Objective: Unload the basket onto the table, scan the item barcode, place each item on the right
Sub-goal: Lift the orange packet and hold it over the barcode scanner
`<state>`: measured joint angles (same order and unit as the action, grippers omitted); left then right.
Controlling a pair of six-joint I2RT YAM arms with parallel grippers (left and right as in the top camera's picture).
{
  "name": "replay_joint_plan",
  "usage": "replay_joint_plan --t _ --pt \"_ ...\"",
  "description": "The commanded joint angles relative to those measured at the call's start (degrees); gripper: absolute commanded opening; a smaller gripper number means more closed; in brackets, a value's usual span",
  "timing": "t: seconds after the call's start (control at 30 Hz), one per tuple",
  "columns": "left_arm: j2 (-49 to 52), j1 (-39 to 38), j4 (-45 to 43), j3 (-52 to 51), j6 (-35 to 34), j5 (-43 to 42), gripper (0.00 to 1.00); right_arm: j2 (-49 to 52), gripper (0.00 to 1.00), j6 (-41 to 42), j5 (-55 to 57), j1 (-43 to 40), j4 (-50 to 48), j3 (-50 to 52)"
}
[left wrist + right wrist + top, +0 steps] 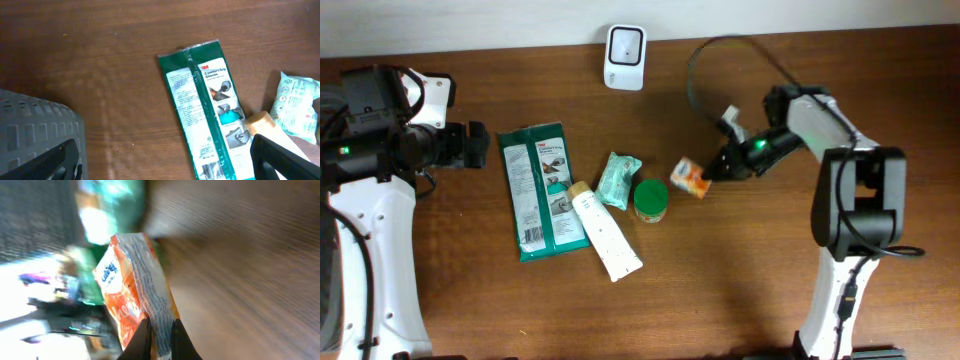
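My right gripper is shut on the edge of a small orange snack packet, near the middle of the table. In the right wrist view the two dark fingers pinch the packet's white printed seam, and my right gripper holds it just above the wood. No barcode shows on the packet in any view. A white scanner stands at the table's back edge. My left gripper hangs open at the far left, beside a green gloves pack. Nothing lies between the jaws of my left gripper.
A white tube, a teal wipes packet and a green-lidded jar lie left of the orange packet. The left wrist view shows the gloves pack, the tube's cap and the wipes packet.
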<state>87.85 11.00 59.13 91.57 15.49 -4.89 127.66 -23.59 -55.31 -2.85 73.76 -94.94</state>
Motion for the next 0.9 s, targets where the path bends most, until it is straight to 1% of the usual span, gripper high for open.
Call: replay_joint_plan --t 0.0,0.13,0.23,0.37,0.4,0.5,0.6,0.73,0.87 --pt "-0.33 0.09 -0.04 0.52 0.9 -0.2 0.99 -4.26 0.04 4.59 -16.28 -4.15 5.01 -1.84" --pt "-0.33 0.09 -0.04 0.52 0.9 -0.2 0.99 -4.46 0.04 3.41 -22.45 -5.77 13.07 -1.84" --pt "-0.33 0.09 -0.04 0.52 0.9 -0.2 0.99 -5.27 0.04 -3.08 -28.98 -5.79 23.26 -1.84" --pt "-0.33 0.09 -0.04 0.52 0.9 -0.2 0.99 -9.6 0.04 -2.6 -33.53 -5.07 23.61 -1.73" --pt "-0.33 0.09 -0.04 0.52 0.9 -0.2 0.99 -11.69 0.04 -0.52 -33.62 -4.87 23.61 -1.79" --pt "-0.33 0.09 -0.04 0.52 0.9 -0.2 0.99 -18.4 0.04 1.51 -33.62 -4.76 23.61 -1.79" --pt "-0.33 0.09 -0.04 0.52 0.9 -0.2 0.99 -24.06 0.04 1.84 -33.59 -4.7 23.61 -1.79" --pt "-0.33 0.09 -0.04 0.52 0.9 -0.2 0.99 -27.98 0.04 1.6 -31.91 -4.7 22.88 -1.79" --pt "-0.33 0.26 -0.04 0.52 0.9 -0.2 0.99 -28.2 0.04 1.97 -17.88 -4.33 19.89 -1.79"
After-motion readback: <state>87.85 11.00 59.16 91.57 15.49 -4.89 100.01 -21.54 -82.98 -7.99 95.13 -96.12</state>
